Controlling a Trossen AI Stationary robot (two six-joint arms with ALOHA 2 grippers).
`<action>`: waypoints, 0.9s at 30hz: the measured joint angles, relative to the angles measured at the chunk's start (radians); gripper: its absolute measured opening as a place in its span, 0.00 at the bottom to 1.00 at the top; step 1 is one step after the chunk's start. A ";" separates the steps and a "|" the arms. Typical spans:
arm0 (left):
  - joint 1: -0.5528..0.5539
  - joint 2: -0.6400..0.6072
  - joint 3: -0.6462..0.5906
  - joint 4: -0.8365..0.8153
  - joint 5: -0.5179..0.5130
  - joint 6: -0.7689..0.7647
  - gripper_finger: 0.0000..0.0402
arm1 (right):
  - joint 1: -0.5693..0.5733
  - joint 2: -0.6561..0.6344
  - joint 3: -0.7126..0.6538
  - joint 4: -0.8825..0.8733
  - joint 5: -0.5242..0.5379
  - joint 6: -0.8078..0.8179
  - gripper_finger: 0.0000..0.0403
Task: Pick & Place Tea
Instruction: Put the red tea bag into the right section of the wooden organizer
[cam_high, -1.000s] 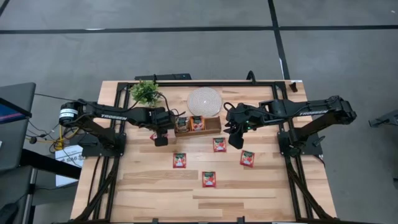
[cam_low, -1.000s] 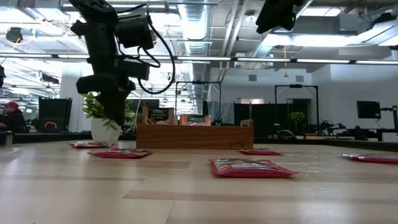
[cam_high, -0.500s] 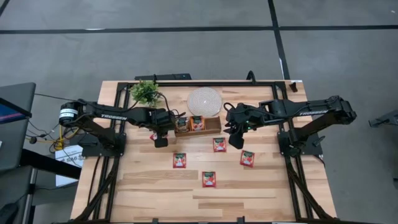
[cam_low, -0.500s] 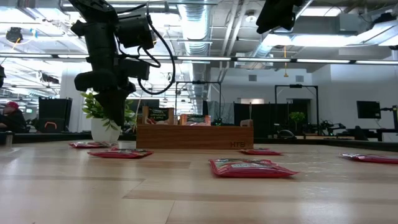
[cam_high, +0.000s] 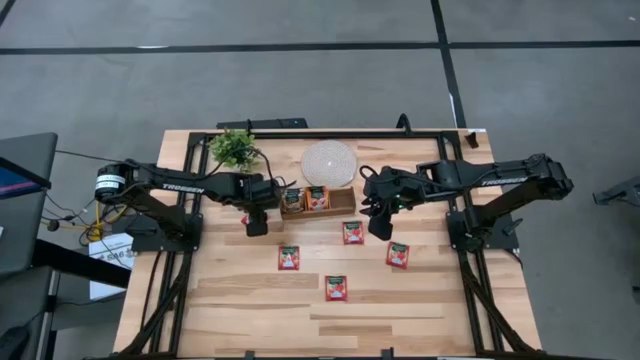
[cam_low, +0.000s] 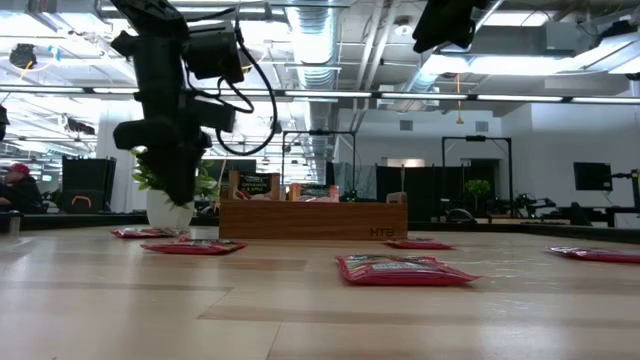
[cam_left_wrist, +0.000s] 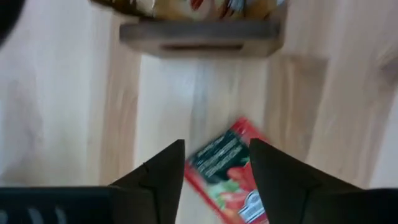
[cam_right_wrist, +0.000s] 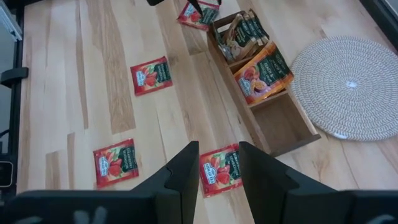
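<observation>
The left claw (cam_left_wrist: 216, 163), fingers apart, hovers over a flat red tea sachet (cam_left_wrist: 235, 175) on the tabletop (cam_left_wrist: 56, 112); it looks light, thin and crinkly, probably best pinched across an edge.

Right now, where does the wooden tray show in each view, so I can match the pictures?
High view: wooden tray mid-table, directly beside the woven disc.
Low view: centre, its long wall facing us, right of the potted plant.
Left wrist view: ahead, just beyond a red sachet.
Right wrist view: ahead, alongside the disc.
Shared landmark: the orange sachets standing in the tray.
</observation>
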 joint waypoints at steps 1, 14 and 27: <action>0.000 0.000 0.000 -0.012 -0.012 0.013 0.44 | 0.004 0.000 0.000 0.000 0.000 0.000 0.27; 0.033 0.000 0.000 -0.056 0.162 0.479 0.45 | 0.003 0.000 0.000 0.001 0.001 0.000 0.27; 0.187 0.011 0.000 -0.014 0.267 0.566 0.45 | 0.003 0.000 0.000 0.001 0.001 0.000 0.27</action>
